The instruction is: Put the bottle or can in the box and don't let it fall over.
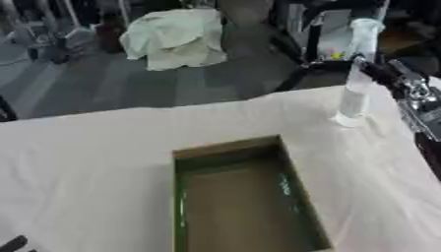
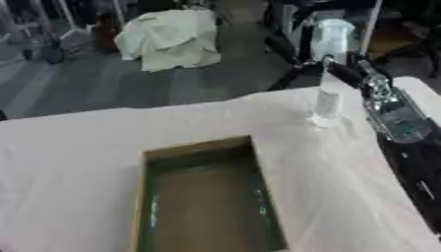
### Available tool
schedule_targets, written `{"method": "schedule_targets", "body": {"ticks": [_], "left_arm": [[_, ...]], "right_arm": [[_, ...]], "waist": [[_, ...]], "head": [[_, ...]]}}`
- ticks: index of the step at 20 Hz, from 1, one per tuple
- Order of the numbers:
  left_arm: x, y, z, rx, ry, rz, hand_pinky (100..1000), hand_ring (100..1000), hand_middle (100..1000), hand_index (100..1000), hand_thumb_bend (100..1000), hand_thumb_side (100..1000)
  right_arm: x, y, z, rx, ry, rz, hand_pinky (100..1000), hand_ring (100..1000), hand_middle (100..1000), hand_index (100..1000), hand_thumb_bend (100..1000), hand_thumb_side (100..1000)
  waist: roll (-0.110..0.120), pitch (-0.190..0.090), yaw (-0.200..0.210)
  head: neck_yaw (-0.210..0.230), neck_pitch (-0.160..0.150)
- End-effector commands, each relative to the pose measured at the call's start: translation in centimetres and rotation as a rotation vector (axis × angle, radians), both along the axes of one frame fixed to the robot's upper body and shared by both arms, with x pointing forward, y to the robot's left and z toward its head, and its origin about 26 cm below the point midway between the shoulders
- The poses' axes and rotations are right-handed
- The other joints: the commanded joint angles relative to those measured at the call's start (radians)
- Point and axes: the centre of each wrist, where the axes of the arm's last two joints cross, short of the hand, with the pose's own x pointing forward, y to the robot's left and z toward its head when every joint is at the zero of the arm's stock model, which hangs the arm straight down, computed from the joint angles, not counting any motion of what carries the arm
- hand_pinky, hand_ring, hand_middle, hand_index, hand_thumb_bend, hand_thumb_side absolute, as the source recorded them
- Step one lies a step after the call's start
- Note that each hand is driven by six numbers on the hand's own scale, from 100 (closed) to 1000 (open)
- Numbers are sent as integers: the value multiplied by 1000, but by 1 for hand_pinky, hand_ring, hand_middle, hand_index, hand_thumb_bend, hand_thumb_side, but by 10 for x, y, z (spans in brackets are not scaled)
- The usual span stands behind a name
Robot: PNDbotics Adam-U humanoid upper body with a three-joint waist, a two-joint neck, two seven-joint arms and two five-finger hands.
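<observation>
While our right hand point(image 2: 343, 74) closes its fingers around the clear bottle point(image 1: 356, 83) standing upright near the table's point(image 1: 86, 157) far right edge, we should lift it straight and carry it level to the open box point(image 1: 233, 147), well apart toward us, setting it down squarely.

Box point(image 1: 241, 197) open, unobstructed — bottle point(image 1: 355, 93) upright at far-right table point(image 1: 86, 162) edge.
</observation>
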Motion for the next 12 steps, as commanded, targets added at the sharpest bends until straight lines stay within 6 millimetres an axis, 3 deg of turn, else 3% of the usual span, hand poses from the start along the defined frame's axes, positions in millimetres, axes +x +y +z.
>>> {"method": "schedule_targets", "body": {"ticks": [1, 12], "left_arm": [[2, 2, 10, 15, -33, -3, 1000, 825, 903, 785, 100, 929], [2, 1, 11, 17, -34, -5, 1000, 825, 903, 785, 100, 933]], "right_arm": [[-7, -7, 24, -32, -51, -12, 1000, 1000, 1000, 1000, 100, 623], [-10, -10, 28, -44, -57, -27, 1000, 1000, 1000, 1000, 100, 623]], "waist": [[-6, -12, 1], [-11, 1, 7]], "head": [[-3, -17], [-13, -32]]}}
